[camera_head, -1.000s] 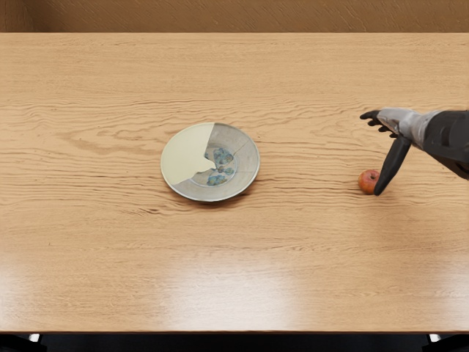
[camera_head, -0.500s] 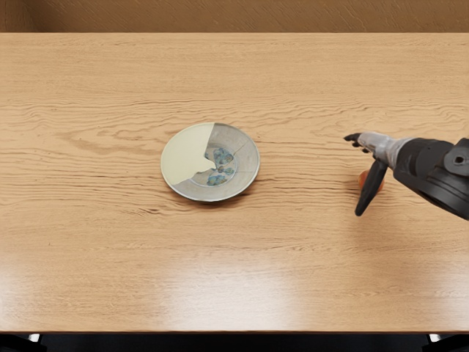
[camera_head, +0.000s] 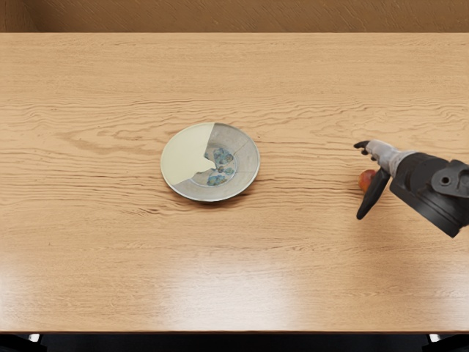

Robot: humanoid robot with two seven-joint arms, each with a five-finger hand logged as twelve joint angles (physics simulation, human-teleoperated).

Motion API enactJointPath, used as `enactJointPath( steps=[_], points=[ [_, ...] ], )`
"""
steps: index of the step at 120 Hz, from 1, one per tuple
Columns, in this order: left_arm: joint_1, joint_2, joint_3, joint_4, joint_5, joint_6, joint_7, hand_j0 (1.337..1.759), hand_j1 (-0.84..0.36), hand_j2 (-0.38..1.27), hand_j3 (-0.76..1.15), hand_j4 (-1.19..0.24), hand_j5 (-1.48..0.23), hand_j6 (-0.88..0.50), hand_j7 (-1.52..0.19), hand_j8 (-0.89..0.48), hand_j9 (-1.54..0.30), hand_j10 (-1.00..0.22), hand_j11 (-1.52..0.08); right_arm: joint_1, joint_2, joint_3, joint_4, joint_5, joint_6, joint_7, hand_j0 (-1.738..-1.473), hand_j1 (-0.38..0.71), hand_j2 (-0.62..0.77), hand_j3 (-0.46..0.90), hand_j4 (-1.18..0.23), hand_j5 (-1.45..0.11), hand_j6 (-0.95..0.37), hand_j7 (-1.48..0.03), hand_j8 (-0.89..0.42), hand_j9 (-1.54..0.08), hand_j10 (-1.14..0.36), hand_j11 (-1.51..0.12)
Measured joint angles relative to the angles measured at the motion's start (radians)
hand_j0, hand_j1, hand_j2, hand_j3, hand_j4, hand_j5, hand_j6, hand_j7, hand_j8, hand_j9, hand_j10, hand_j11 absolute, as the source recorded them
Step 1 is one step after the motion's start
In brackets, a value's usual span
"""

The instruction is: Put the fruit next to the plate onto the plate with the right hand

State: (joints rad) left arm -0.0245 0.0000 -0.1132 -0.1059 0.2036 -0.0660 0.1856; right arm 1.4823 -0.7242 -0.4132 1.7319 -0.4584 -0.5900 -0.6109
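A small red-orange fruit (camera_head: pixel 366 178) lies on the wooden table far to the right of the plate (camera_head: pixel 179 155), a round dish that is half cream and half grey with blue marks. My right hand (camera_head: pixel 368 180) comes in from the right edge and sits over the fruit, hiding part of it. Its thumb points down in front of the fruit and the other fingers reach over its far side. The fingers look spread around the fruit, not closed on it. The left arm does not show.
The wooden table (camera_head: pixel 234 279) fills the view, with its front edge near the bottom and its back edge along the top. A wide stretch of bare wood separates the fruit from the plate.
The right hand came down and toward me over the fruit, now covering part of it. In the last half second it shifted slightly right. The fruit and plate have not moved.
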Motion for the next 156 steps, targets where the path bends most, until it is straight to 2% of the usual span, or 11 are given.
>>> enactJointPath(
  steps=[37, 59, 105, 156],
  points=[
    [0.000, 0.000, 0.000, 0.000, 0.000, 0.000, 0.000, 1.658, 0.06, 0.05, 0.00, -0.25, -0.32, -0.25, -0.32, -0.25, -0.32, -0.25, -0.32, -0.014, 0.006, -0.001, -0.002, -0.003, -0.020, 0.000, -1.658, -0.07, -0.04, 0.00, -0.23, -0.30, -0.23, -0.30, -0.23, -0.30, -0.23, -0.30],
    [0.000, 0.000, 0.000, 0.000, 0.000, 0.000, 0.000, 1.658, 0.06, 0.05, 0.00, -0.25, -0.32, -0.25, -0.32, -0.25, -0.32, -0.25, -0.32, -0.018, -0.001, -0.005, -0.005, -0.025, -0.021, 0.000, -1.658, -0.01, -0.06, 0.00, -0.29, -0.37, -0.29, -0.37, -0.29, -0.37, -0.29, -0.37],
    [0.000, 0.000, 0.000, 0.000, 0.000, 0.000, 0.000, 1.658, 0.06, 0.05, 0.00, -0.25, -0.32, -0.25, -0.32, -0.25, -0.32, -0.25, -0.32, -0.031, -0.052, 0.003, -0.039, -0.088, -0.021, 0.000, -1.658, 0.02, -0.06, 0.00, -0.31, -0.40, -0.31, -0.40, -0.31, -0.40, -0.31, -0.40],
    [0.000, 0.000, 0.000, 0.000, 0.000, 0.000, 0.000, 1.658, 0.06, 0.05, 0.00, -0.25, -0.32, -0.25, -0.32, -0.25, -0.32, -0.25, -0.32, -0.143, 0.029, 0.004, -0.125, -0.211, -0.021, 0.000, -1.658, 0.02, -0.06, 0.00, -0.31, -0.41, -0.31, -0.41, -0.31, -0.41, -0.31, -0.41]
  ],
)
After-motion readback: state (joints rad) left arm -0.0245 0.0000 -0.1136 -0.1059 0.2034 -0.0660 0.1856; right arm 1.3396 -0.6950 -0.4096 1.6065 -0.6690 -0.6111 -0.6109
